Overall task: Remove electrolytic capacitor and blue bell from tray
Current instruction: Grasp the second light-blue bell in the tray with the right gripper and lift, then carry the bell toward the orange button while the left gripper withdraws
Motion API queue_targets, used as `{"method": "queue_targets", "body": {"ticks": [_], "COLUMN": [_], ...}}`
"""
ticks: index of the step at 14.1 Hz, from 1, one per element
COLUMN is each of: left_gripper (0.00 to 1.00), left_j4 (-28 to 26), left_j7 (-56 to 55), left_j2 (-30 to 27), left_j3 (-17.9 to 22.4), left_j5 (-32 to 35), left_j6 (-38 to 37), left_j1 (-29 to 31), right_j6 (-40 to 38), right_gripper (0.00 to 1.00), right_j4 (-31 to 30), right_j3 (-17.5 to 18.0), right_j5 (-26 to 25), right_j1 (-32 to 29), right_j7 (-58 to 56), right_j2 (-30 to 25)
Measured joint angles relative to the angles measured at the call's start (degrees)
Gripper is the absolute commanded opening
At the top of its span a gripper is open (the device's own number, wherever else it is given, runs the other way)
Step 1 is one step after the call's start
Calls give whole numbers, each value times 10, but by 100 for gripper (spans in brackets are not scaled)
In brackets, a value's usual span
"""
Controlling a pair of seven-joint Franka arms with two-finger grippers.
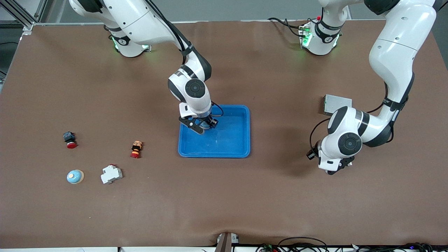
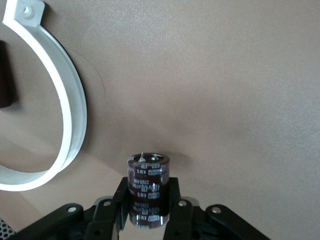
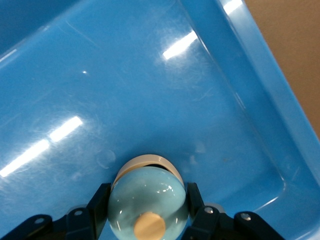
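My right gripper [image 1: 204,126] is inside the blue tray [image 1: 214,154], low over the corner toward the robots and the right arm's end. It is shut on a pale blue bell [image 3: 147,202] with a tan button, close to the tray floor [image 3: 150,90]. I cannot tell whether the bell touches the floor. My left gripper [image 1: 336,170] hangs low over the brown mat toward the left arm's end. It is shut on a dark brown cylindrical capacitor [image 2: 147,187] with white print, held on its side. The capacitor is hidden in the front view.
A second pale blue bell [image 1: 75,176], a white breaker [image 1: 111,174], a red push button [image 1: 70,139] and an orange-red button [image 1: 136,149] lie toward the right arm's end. A grey box [image 1: 336,104] sits near the left arm. A white ring [image 2: 70,115] lies beside the capacitor.
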Motion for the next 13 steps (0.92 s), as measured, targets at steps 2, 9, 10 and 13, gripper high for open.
{"method": "queue_targets", "body": {"ticks": [2, 9, 10, 13], "left_gripper": [100, 100, 100, 100], "left_j4": [1, 18, 23, 58], "left_j7": [-1, -4, -2, 42], "left_j2": [0, -27, -39, -71], "left_j3": [2, 3, 3, -4], "left_j5": [1, 1, -3, -25], "left_j6": [1, -3, -13, -60], "left_j1": [1, 13, 15, 37], "right_j6": [-51, -314, -321, -319], "right_gripper": [0, 0, 0, 0], "right_j4": [26, 119, 108, 56], "right_j3": [-4, -12, -13, -15], "right_j5": [0, 0, 0, 1], "right_j1": [-1, -103, -129, -211], "right_j7": [-8, -282, -335, -501], "right_j2": [-2, -95, -116, -168]}}
